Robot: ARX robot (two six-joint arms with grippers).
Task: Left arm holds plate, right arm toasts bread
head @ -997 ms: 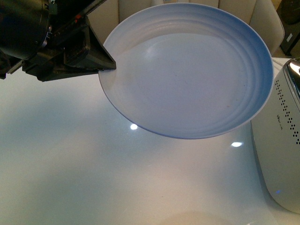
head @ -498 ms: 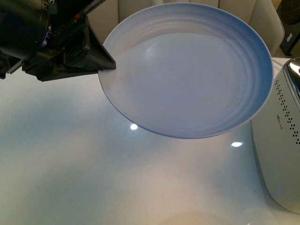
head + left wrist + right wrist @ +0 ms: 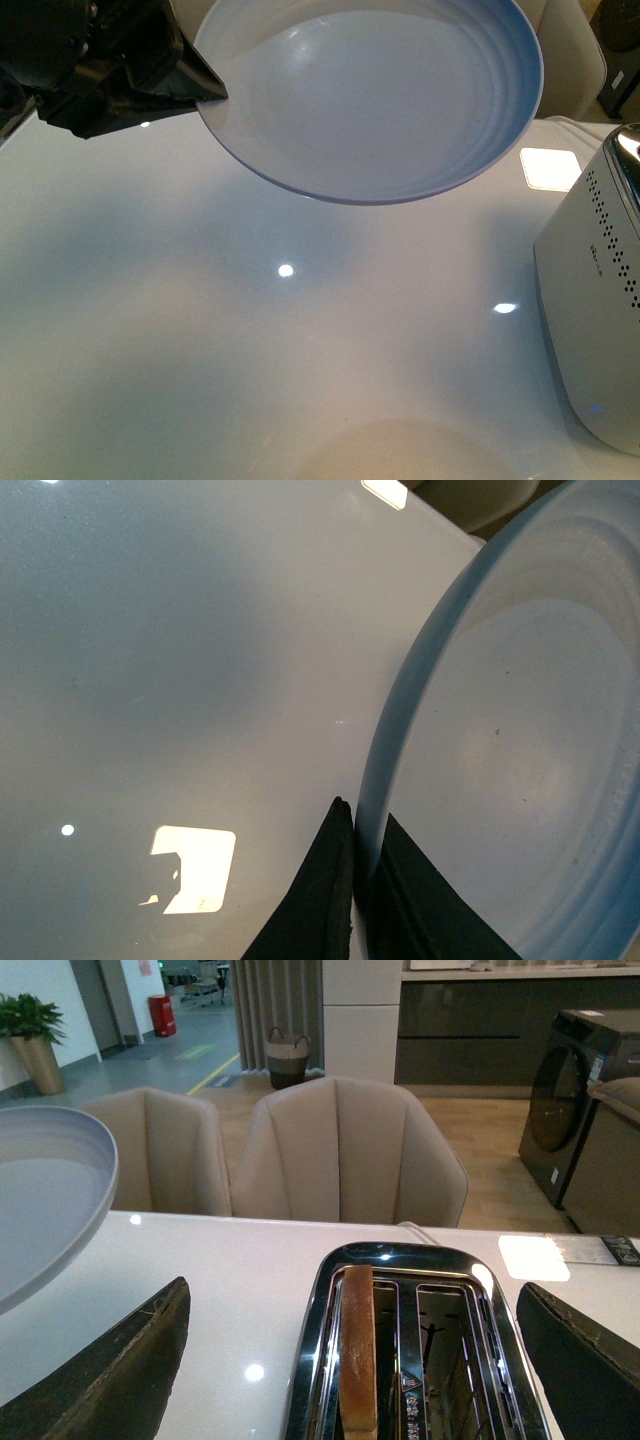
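My left gripper (image 3: 205, 95) is shut on the rim of the pale blue-white plate (image 3: 380, 90) and holds it in the air above the table, at the top of the front view. In the left wrist view both black jaws pinch the plate's edge (image 3: 372, 810). The plate is empty. The bread (image 3: 358, 1345) stands on edge in one slot of the chrome-topped toaster (image 3: 415, 1265). My right gripper (image 3: 355, 1360) is open, its jaws wide apart on either side of the toaster top, above the slots. The plate's rim also shows in the right wrist view (image 3: 50, 1200).
The white toaster body (image 3: 600, 300) stands at the right of the glossy white table (image 3: 250, 350). The toaster's second slot (image 3: 445, 1360) is empty. Beige chairs (image 3: 340, 1150) stand behind the table's far edge.
My left gripper has moved the plate away from me, a little to the left. The toaster has not moved.
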